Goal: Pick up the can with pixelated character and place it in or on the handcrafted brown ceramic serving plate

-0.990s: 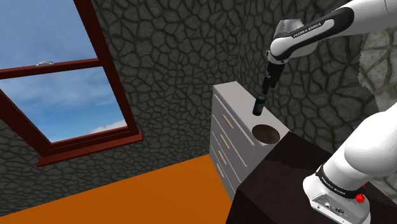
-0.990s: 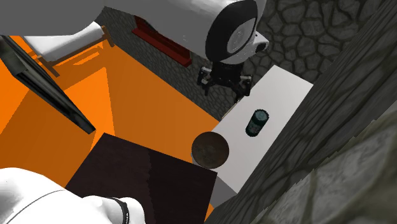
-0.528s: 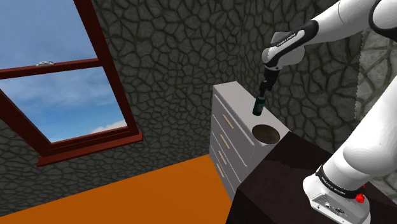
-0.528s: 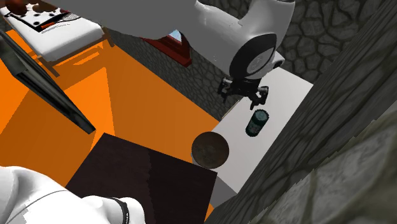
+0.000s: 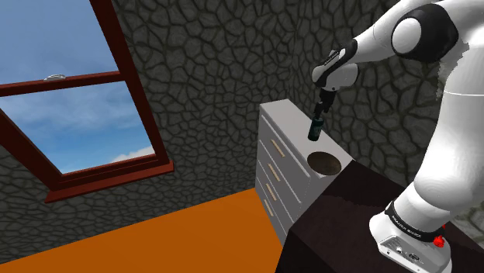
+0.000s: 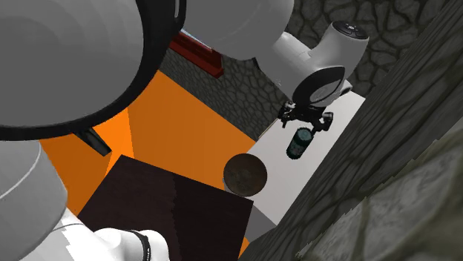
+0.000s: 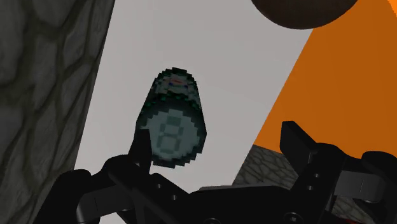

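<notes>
A dark green can (image 5: 314, 130) (image 6: 299, 142) with a pixelated print stands upright on the white dresser top (image 6: 337, 104). My gripper (image 5: 318, 117) (image 6: 306, 124) hangs open just above it. In the wrist view the can (image 7: 173, 118) lies close to one finger, with the gripper (image 7: 219, 147) spread wide and touching nothing. The round brown plate (image 5: 325, 162) (image 6: 245, 174) (image 7: 299, 13) rests at the dresser's end nearest the stand, a short way from the can.
The white chest of drawers (image 5: 279, 159) stands against a stone wall (image 5: 225, 54), which rises right behind the can. The dark stand top (image 5: 364, 209) adjoins the dresser. A red-framed window (image 5: 77, 101) and orange floor (image 5: 155, 240) lie at the shoulder view's left.
The arm moved the gripper a short way to just over the can. The fingers stayed open. Can and plate have not moved.
</notes>
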### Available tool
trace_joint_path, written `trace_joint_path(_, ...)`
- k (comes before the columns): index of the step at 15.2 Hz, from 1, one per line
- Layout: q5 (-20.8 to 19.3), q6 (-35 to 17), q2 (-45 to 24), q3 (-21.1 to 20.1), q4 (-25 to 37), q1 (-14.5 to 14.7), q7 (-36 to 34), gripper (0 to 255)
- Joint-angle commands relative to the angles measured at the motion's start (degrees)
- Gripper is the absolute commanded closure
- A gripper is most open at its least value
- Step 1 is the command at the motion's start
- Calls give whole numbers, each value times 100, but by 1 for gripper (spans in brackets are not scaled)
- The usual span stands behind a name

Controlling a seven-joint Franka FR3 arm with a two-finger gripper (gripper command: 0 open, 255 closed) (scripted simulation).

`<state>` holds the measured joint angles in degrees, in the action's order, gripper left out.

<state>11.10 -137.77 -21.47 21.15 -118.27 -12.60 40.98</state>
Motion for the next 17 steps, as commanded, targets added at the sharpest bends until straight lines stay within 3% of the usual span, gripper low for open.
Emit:
trace_joint_path(1, 210, -79, -447, -69, 350, -205, 214, 0)
trace_joint_path(3, 331, -91, -782, -134, 667, -361, 325, 0)
trace_joint_path(10, 520, -456, -1195, -284, 704, -473, 447, 0)
trace_joint_path(17, 535, -484, -1230, -297, 710, -482, 457, 0)
